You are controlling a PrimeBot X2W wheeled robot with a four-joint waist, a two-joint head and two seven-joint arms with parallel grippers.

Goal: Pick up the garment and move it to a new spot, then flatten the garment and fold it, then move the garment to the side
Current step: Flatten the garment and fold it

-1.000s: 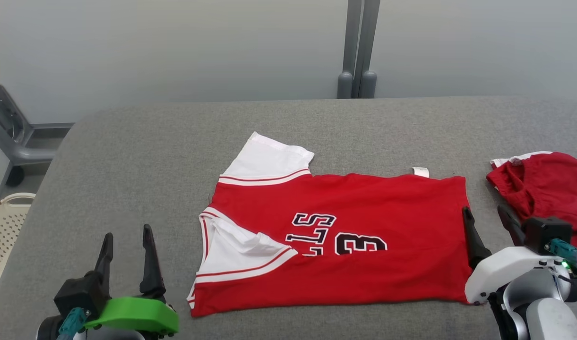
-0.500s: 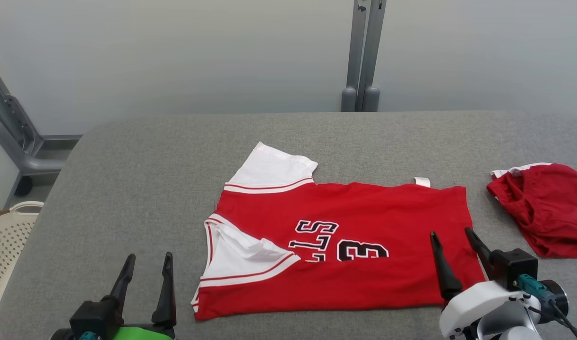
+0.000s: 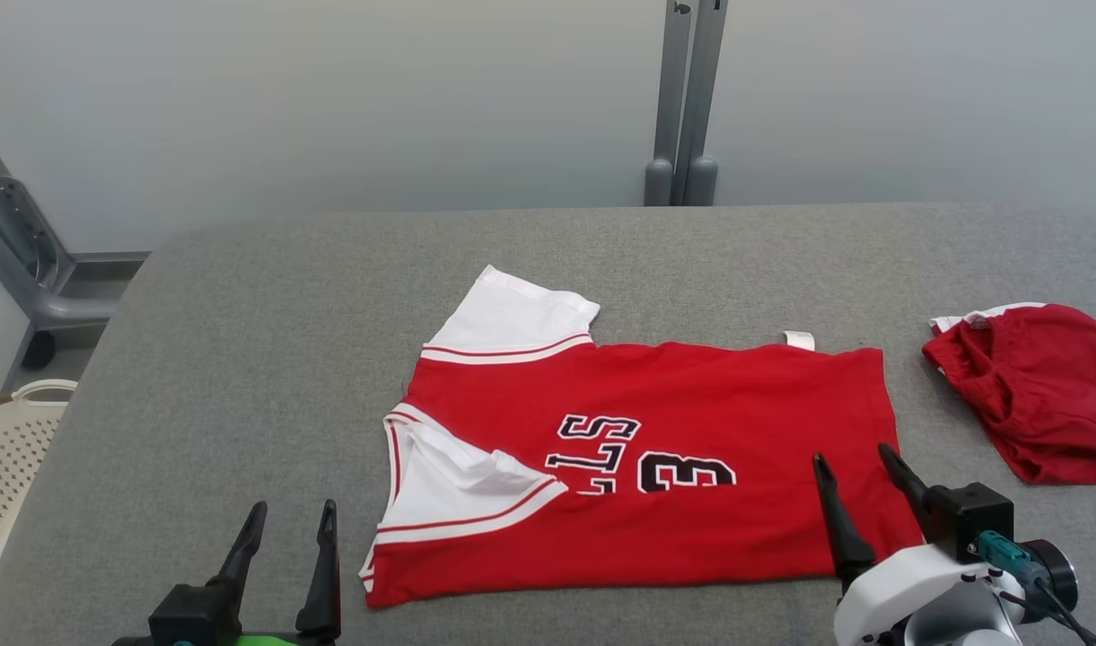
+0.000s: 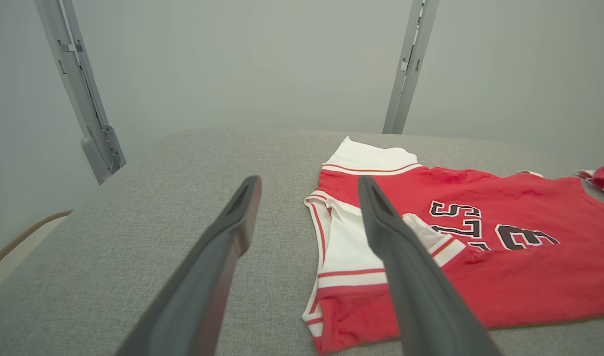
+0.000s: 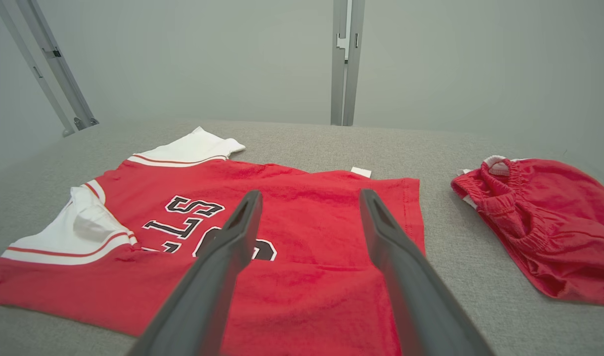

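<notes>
The garment (image 3: 691, 386) is a red jersey with white sleeves and black lettering, lying flat and folded over on the grey table (image 3: 242, 341). My left gripper (image 3: 293, 507) hovers open near the table's front edge, left of the jersey's white sleeve. In the left wrist view the left gripper (image 4: 307, 180) has nothing between its fingers, and the garment (image 4: 529, 198) lies to their right. My right gripper (image 3: 851, 453) stands open over the jersey's near right corner. The right wrist view shows the right gripper (image 5: 310, 193) spread above the garment (image 5: 306, 183), holding nothing.
A crumpled pair of red shorts (image 3: 1041, 386) lies at the table's right, also seen in the right wrist view as red shorts (image 5: 544, 212). A cream perforated basket (image 3: 9, 440) stands off the left edge. A grey post (image 3: 682, 99) rises behind the table.
The head view has shifted. My right gripper has moved left, from the jersey's right edge to over its near right corner. My left gripper has drawn back toward the front edge.
</notes>
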